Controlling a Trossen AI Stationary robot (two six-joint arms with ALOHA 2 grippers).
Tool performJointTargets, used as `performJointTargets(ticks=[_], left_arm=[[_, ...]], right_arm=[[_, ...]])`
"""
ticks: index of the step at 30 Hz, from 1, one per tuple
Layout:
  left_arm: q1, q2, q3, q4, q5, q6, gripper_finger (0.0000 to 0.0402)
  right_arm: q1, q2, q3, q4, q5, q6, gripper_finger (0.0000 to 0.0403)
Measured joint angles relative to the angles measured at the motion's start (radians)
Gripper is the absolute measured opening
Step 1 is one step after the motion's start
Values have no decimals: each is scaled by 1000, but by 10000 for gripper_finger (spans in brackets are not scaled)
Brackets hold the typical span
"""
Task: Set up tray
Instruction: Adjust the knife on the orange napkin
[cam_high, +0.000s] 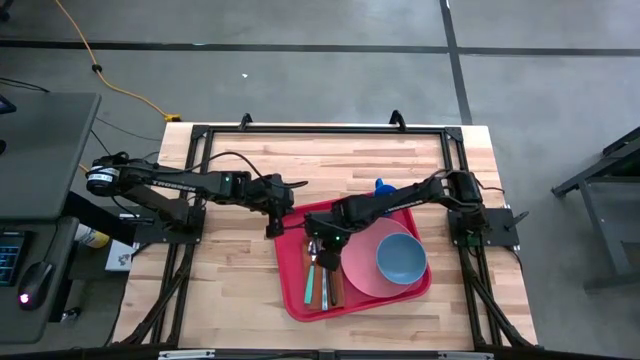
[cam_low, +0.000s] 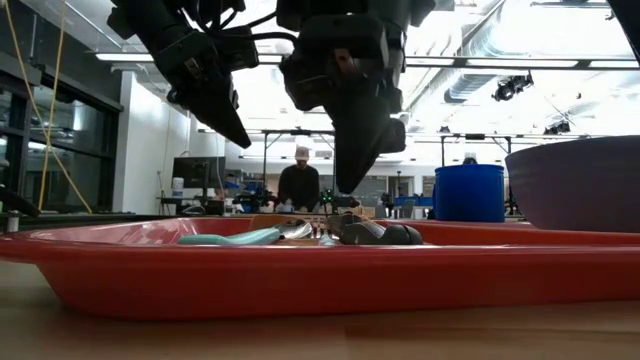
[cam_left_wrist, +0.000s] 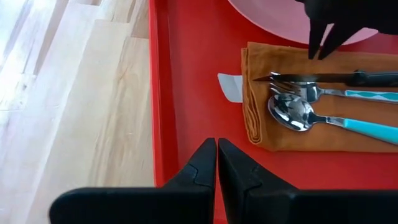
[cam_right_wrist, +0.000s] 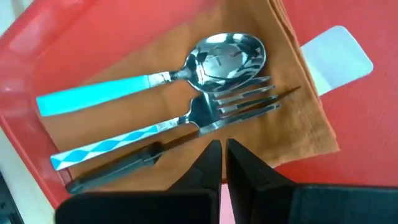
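Note:
The red tray (cam_high: 300, 310) lies flat on the wooden table. On its left part a brown napkin (cam_right_wrist: 298, 118) carries a turquoise-handled spoon (cam_right_wrist: 227, 56), a patterned fork (cam_right_wrist: 205, 115) and a black knife (cam_right_wrist: 124, 165). A pink plate (cam_high: 365, 275) with a blue bowl (cam_high: 402, 257) fills the tray's right part. My right gripper (cam_right_wrist: 224, 152) hovers shut above the napkin beside the knife; in the low view the right gripper (cam_low: 355, 180) is clear of the cutlery. My left gripper (cam_left_wrist: 216, 152) is shut, raised over the tray's far left corner (cam_high: 278, 218).
A blue cup (cam_high: 383, 187) stands in the tray's far right corner, under the right arm. A white label (cam_left_wrist: 231, 87) sits on the tray floor next to the napkin. Bare wood lies left of the tray (cam_left_wrist: 81, 93). A person stands far behind the table (cam_low: 300, 180).

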Motion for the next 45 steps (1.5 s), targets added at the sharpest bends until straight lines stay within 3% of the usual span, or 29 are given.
performJointTargets(ticks=[8,16,20,32,45], left_arm=[[0,0,0,-2,1,4,44],[0,0,0,-5,2,5,44],[0,0,0,-5,15,4,44],[0,0,-1,-8,48,36,44],[0,0,-1,-8,40,58,44]], right_arm=[[0,0,0,77,-23,4,0],[0,0,0,54,43,53,4],[1,0,0,54,43,68,30],[0,0,-52,85,37,251,162],[0,16,-52,120,74,356,178]])
